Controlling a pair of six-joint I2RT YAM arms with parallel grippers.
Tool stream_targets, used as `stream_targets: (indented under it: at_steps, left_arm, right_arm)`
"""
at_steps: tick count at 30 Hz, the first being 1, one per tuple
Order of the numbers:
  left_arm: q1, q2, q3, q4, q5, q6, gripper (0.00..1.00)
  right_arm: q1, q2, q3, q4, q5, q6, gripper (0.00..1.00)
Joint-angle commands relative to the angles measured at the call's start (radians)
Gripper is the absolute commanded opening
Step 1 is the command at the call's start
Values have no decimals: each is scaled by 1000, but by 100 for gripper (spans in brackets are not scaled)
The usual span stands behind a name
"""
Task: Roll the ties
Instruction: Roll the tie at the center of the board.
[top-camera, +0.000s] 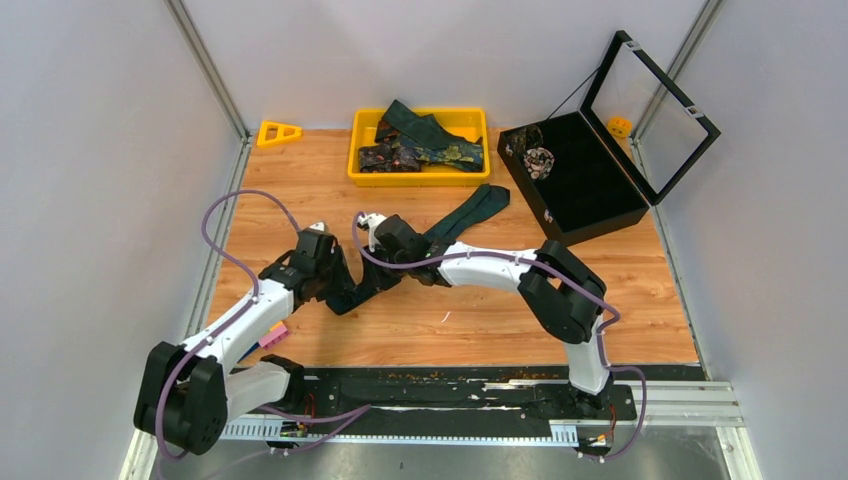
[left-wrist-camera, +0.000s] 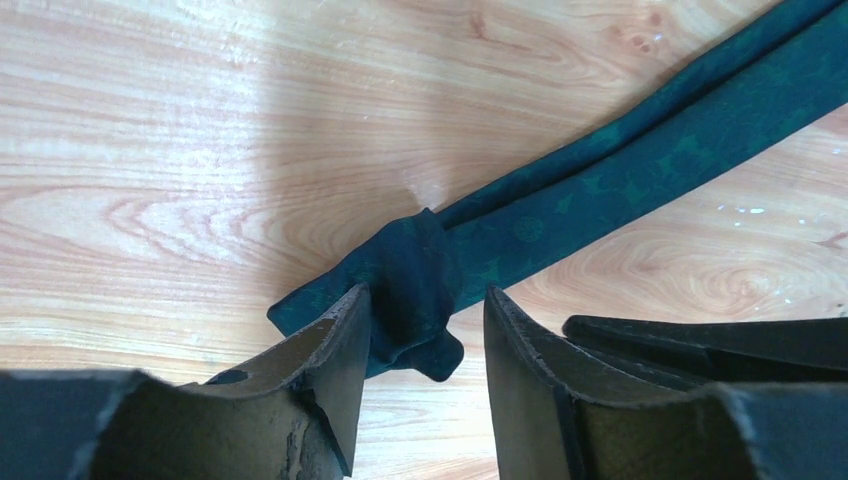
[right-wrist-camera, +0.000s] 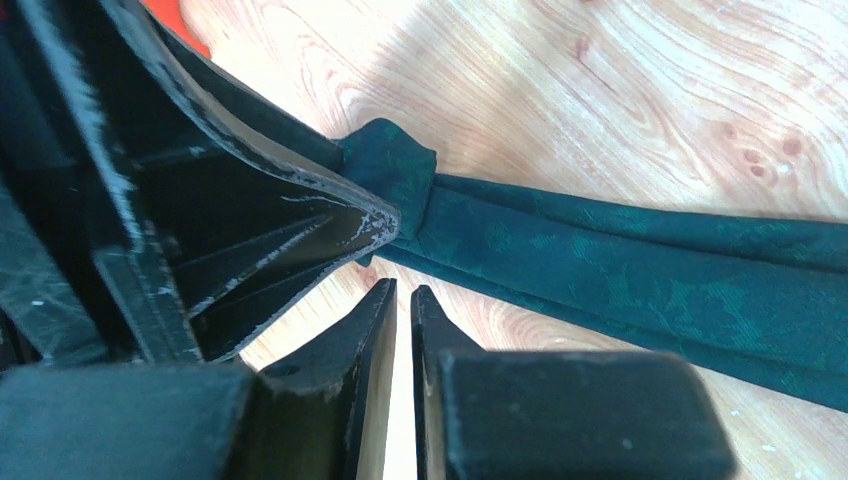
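Wooden tabletop (top-camera: 450, 320): dark teal-green fabric necktie (left-wrist-camera: 620, 190), left end coiled. Left gripper (left-wrist-camera: 425, 300) released astride coil; right gripper (right-wrist-camera: 402, 295) near-closed, empty. We fear unpinned coil unrolling.

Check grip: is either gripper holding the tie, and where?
Nothing gripped: left gripper stands open around the rolled end of the teal tie; right gripper is nearly shut, empty, beside that roll.

a dark teal-green tie (top-camera: 470, 210) lies diagonally across the wooden table (top-camera: 640, 300), its wide end flat toward the far side and its narrow end (left-wrist-camera: 415, 285) curled into a small loose roll. more ties (top-camera: 420, 140), teal and gold-patterned, lie heaped in a yellow tray (top-camera: 362, 172).
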Motion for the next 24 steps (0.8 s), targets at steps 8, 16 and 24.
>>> stream_targets:
  at_steps: [8,16,24]
  left_arm:
    - [-14,-71,71,-32,-21,-13,54]
    - [-14,-141,73,-74,-67,-10,57]
    - [-14,-330,86,-219,-225,-18,76]
  right_arm:
    - [-10,-88,-24,39,10,-20,13]
    - [-9,-104,-32,77,-57,-19,14]
    - [-6,-56,32,102,-195,-2,17]
